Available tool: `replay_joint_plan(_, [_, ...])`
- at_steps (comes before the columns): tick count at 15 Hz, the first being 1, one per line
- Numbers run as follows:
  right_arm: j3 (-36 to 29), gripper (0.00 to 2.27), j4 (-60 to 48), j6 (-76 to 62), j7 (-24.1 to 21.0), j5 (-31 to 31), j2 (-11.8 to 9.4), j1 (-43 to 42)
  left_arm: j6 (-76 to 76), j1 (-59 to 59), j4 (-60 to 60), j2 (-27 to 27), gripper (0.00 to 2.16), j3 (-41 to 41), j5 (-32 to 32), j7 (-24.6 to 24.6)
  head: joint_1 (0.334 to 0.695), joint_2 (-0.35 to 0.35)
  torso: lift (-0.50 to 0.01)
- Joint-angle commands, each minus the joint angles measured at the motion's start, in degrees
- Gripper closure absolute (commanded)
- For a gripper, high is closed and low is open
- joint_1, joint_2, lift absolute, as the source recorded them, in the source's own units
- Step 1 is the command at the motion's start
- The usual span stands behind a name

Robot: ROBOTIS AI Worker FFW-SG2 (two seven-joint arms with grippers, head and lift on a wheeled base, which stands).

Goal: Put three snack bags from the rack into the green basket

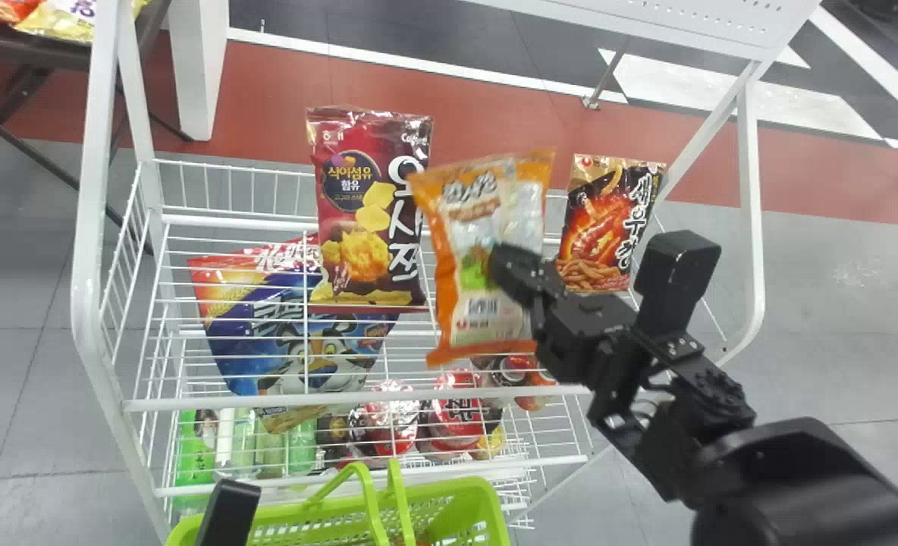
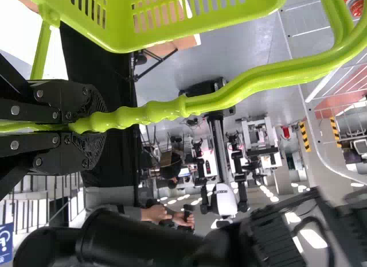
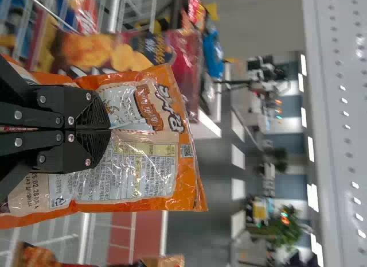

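Note:
Held up before the rack, an orange snack bag [image 1: 468, 303] is pinched by my right gripper [image 1: 498, 265]. In the right wrist view the right gripper [image 3: 109, 129] is shut on the middle of that orange bag [image 3: 189, 189]. My left gripper [image 1: 229, 508] is at the bottom edge, at the green basket [image 1: 487, 500]; in the left wrist view this gripper [image 2: 86, 115] is shut on the basket's handle [image 2: 160, 111]. A dark red bag [image 1: 358, 265] stands left of the orange one, a black-and-red bag [image 1: 593, 235] to its right. A blue bag [image 1: 267, 334] lies behind the wires.
The white wire rack [image 1: 85, 288] has upright posts on both sides and a perforated panel [image 1: 692, 23] at the top. Cup noodles [image 1: 388, 417] and green bottles [image 1: 301, 447] sit on a lower shelf. A dark table [image 1: 32, 45] with more bags stands at the upper left.

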Motion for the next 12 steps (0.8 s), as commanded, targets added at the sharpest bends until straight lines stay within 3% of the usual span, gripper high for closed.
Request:
replay_joint_plan(1, [-3.13,2.24,-4.98,11.82,2.64,-1.18,-0.94,2.66,0.07,0.32,0.06,-0.15,1.17,0.28,-0.03,-0.11,0.695,-0.350,0.000])
replay_joint_plan(7, [-13.15,2.24,-14.03,40.83,6.77,-8.57,-0.67,7.50,0.07,0.32,0.41,-0.15,1.17,0.28,-0.03,-0.11,0.695,-0.350,0.000])
replay_joint_plan(12, [-9.72,2.24,-13.59,45.87,6.77,-9.45,-0.59,10.40,0.07,0.67,0.32,-0.15,1.17,0.10,-0.12,-0.02,0.695,-0.350,0.000])
